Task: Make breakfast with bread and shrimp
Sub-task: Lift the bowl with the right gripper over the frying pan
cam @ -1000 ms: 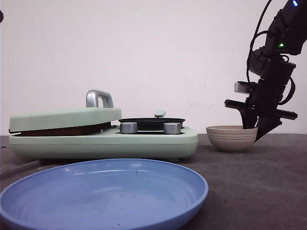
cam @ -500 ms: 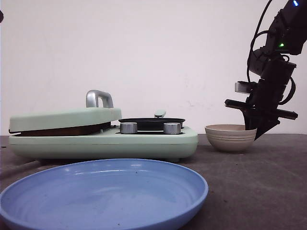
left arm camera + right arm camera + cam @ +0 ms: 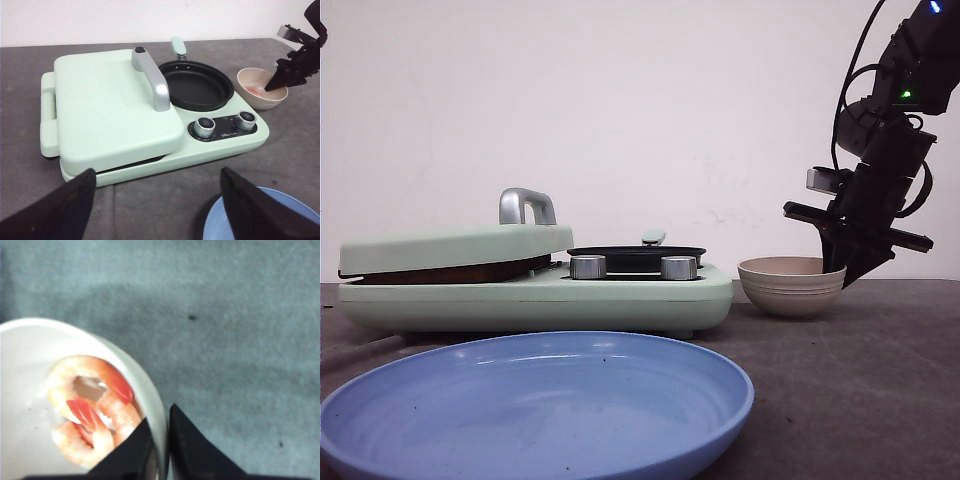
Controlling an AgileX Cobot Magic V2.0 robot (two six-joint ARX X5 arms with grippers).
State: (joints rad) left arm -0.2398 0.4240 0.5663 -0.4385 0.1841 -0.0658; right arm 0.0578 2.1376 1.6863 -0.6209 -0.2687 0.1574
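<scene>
The right claw (image 3: 848, 268) pinches the rim of the beige bowl (image 3: 791, 286), one finger inside the wall and the other outside it, as the right wrist view shows. Its fingers are nearly together with only the thin rim between them. In the front view the inner fingertip is hidden behind the bowl's near edge, and the arm above runs out of the top corner of the picture.

Inside the bowl lie the shrimp (image 3: 95, 412), pink with red tails, curled against one another close to the gripped wall. From the front they cannot be seen at all. In the left wrist view only a faint pink patch shows.

The left claw (image 3: 157, 210) hangs spread wide above the near part of the bench (image 3: 25, 75), holding nothing. Only its two dark fingertips show, cut off by the picture's edge.

The green cooker (image 3: 535, 290) stands on the bench left of the bowl, its hinged lid (image 3: 110, 105) shut over the griddle side, so whatever lies under it is hidden. The bread cannot be seen in any view. The black pan (image 3: 196, 89) sits in the cooker's other half, just beside the bowl.

The blue plate (image 3: 535, 400) lies nearest the camera, its near rim cut off
</scene>
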